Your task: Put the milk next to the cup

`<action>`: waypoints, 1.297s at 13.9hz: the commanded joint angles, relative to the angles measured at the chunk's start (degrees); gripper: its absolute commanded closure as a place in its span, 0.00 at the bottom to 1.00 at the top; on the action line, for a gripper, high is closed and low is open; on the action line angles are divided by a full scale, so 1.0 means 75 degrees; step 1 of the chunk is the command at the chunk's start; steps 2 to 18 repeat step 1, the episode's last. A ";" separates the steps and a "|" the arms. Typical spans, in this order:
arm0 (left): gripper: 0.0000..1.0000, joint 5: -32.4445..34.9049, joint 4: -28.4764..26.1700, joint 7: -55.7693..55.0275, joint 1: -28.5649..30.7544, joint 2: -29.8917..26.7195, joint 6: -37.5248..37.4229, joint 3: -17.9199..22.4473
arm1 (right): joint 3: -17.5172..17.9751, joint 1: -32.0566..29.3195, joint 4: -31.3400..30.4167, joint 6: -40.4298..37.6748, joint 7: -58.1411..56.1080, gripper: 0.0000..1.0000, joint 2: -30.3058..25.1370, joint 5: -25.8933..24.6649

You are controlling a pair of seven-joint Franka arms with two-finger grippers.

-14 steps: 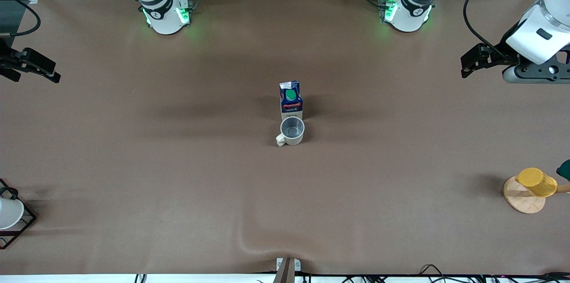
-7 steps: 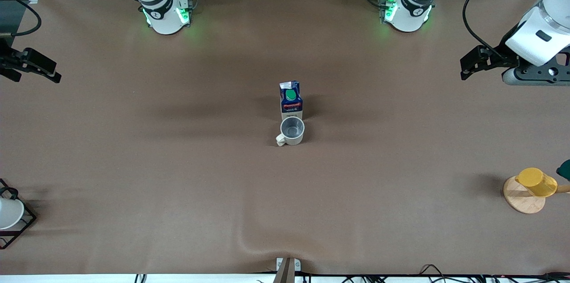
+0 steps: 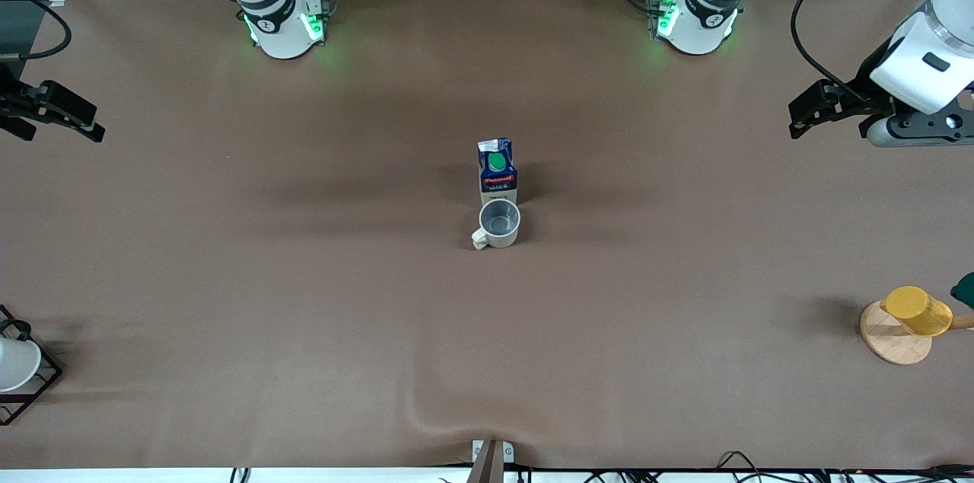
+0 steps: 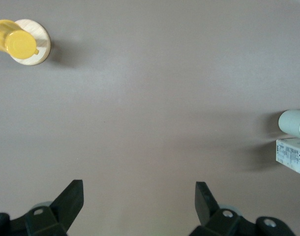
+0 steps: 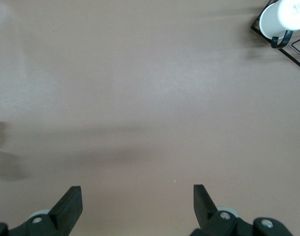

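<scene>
The milk [image 3: 498, 167], a dark blue and white carton with a green cap and red band, stands upright mid-table. The grey-beige cup [image 3: 500, 224] stands right beside it, nearer to the front camera, with its handle toward the right arm's end. Both show at the edge of the left wrist view, the cup [image 4: 292, 122] and the milk [image 4: 291, 155]. My left gripper [image 3: 795, 118] is open and empty, up over the left arm's end of the table [image 4: 139, 189]. My right gripper [image 3: 95, 125] is open and empty over the right arm's end [image 5: 137, 194].
A yellow cup [image 3: 917, 310] hangs on a wooden stand with a round base near the front at the left arm's end, also in the left wrist view [image 4: 15, 42]. A white cup in a black wire rack [image 3: 15, 365] stands near the front at the right arm's end.
My left arm's hand has hardly moved. The right arm, the milk and the cup have not moved.
</scene>
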 commanded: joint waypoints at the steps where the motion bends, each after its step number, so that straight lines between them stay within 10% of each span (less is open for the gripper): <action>1: 0.00 0.0224 0.0154 -0.0181 -0.0019 0.0065 -0.0011 -0.0015 | -0.0020 -0.0002 0.0111 -0.0102 0.0106 0.00 0.0003 0.0025; 18: 0.00 0.0224 0.0154 -0.0181 -0.0019 0.0065 -0.0011 -0.0015 | -0.0020 -0.0002 0.0111 -0.0102 0.0106 0.00 0.0003 0.0025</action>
